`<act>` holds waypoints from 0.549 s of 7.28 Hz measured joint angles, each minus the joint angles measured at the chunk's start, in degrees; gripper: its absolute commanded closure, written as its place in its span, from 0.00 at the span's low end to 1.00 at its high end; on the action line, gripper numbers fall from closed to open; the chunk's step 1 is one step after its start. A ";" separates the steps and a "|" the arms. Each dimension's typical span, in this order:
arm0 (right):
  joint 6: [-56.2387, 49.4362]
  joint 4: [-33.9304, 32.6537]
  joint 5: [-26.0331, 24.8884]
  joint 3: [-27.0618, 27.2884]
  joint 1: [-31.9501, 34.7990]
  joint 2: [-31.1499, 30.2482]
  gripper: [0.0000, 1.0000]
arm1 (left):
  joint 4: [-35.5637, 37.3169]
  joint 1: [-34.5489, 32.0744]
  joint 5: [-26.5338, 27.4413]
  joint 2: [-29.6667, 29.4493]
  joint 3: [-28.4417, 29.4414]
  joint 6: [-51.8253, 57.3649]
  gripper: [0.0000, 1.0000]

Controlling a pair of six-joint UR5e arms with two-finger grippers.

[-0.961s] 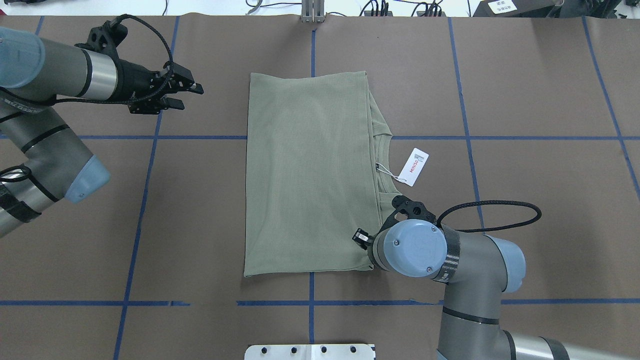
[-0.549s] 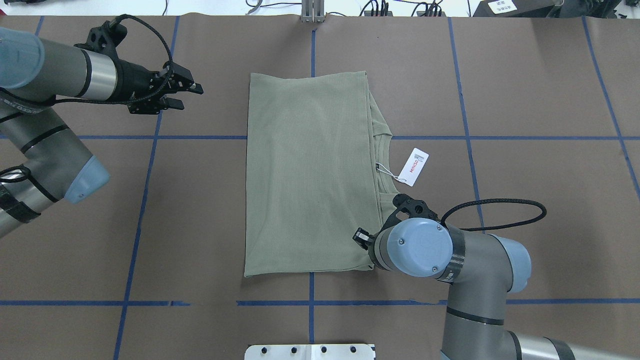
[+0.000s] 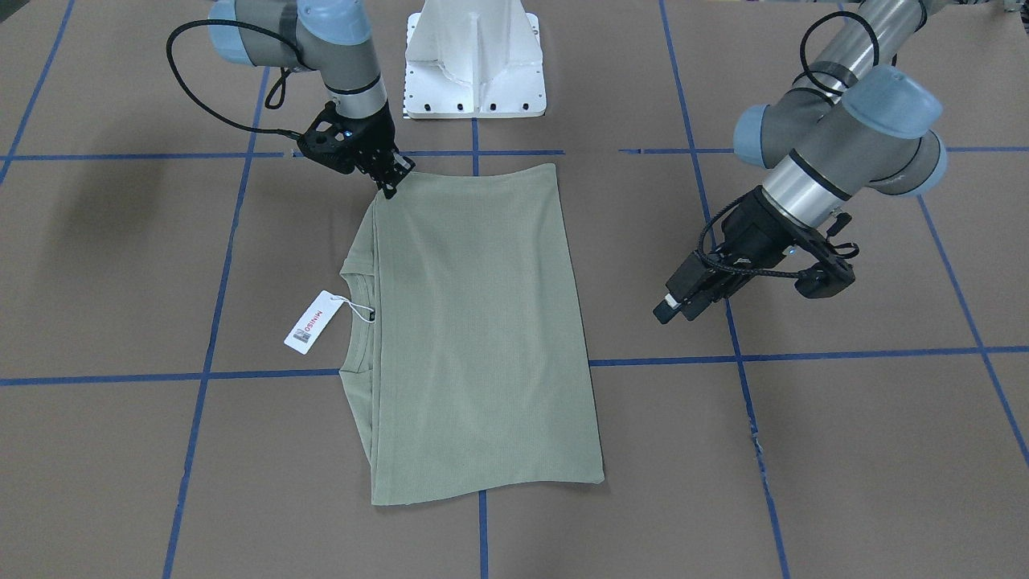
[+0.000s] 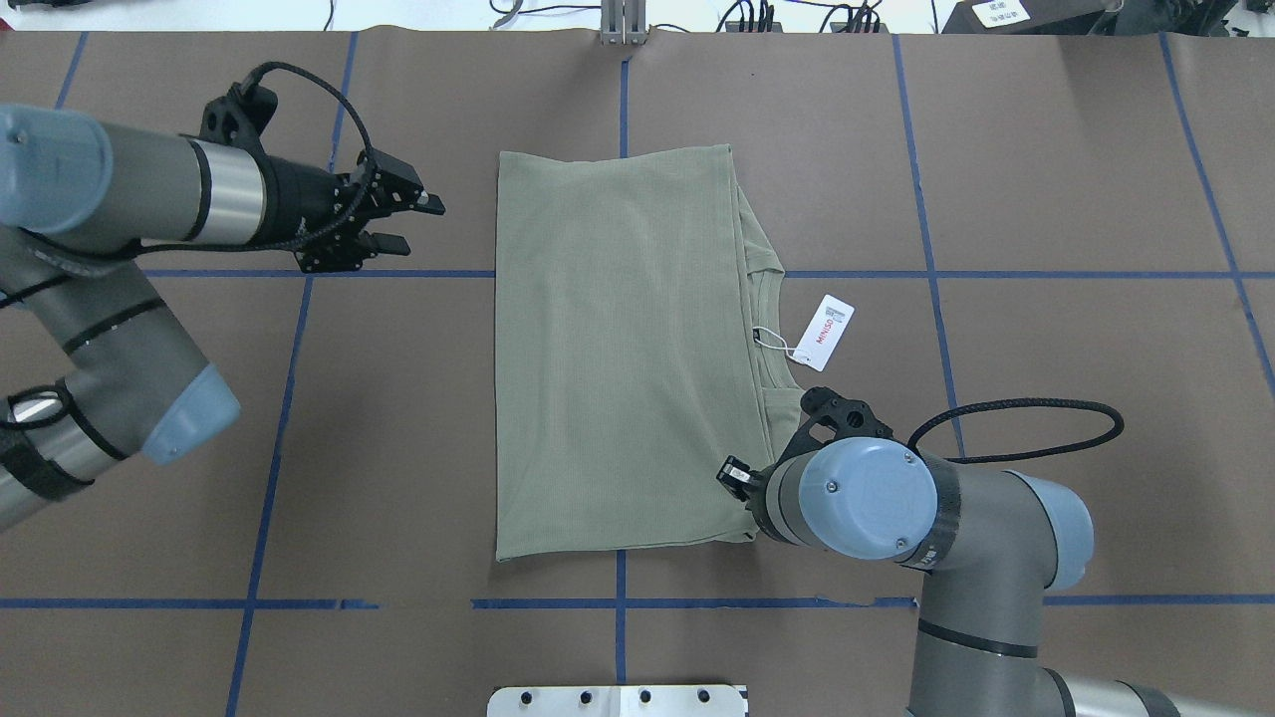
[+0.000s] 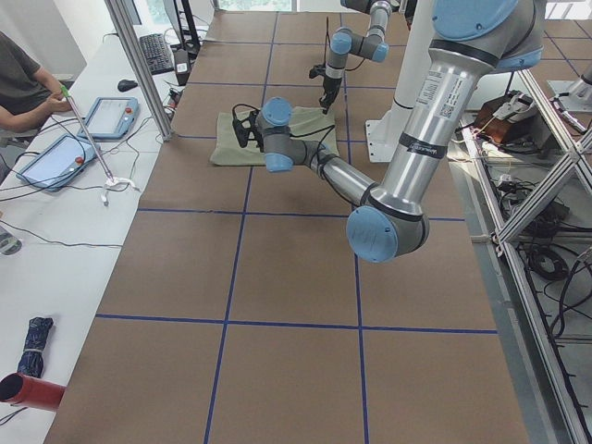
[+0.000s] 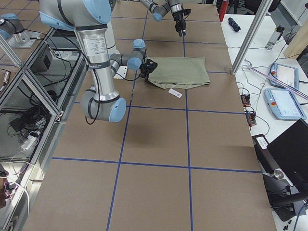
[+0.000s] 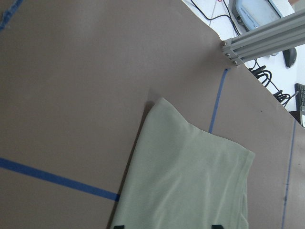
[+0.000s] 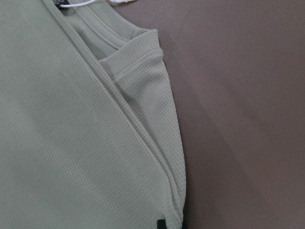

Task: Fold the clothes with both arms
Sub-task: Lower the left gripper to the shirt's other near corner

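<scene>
The olive-green shirt [image 4: 618, 349] lies folded into a rectangle at the middle of the table, collar and white hang tag [image 4: 825, 333] on its right side. My right gripper [image 3: 391, 189] is shut on the shirt's near right corner; in the right wrist view its fingertips [image 8: 161, 224] stand close together on the folded edge [image 8: 157, 119]. In the overhead view the right wrist hides this grip. My left gripper [image 4: 418, 223] is open and empty, in the air left of the shirt's far left corner. It also shows in the front view [image 3: 671, 305].
The white pedestal [image 3: 474, 60] stands at the near table edge behind the shirt. Blue tape lines [image 4: 289, 398] cross the brown table cover. An aluminium post [image 4: 623, 25] stands at the far edge. An operator [image 5: 23, 83] and tablets are beyond it.
My left gripper has moved right and a little toward me, closer to the shirt. My right arm has risen a little, and the shirt's near edge has slid slightly with it.
</scene>
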 measured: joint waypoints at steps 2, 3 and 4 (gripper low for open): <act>0.04 -0.06 0.05 0.16 -0.04 -0.06 1.00 | 5.19 7.53 7.12 2.44 -5.67 -2.52 0.32; 0.04 -0.05 0.06 0.18 -0.05 -0.06 1.00 | 9.73 11.36 10.66 2.84 -8.26 -3.76 0.32; 0.01 -0.01 0.06 0.19 -0.09 -0.05 1.00 | 13.98 14.95 13.77 3.04 -10.15 -4.66 0.32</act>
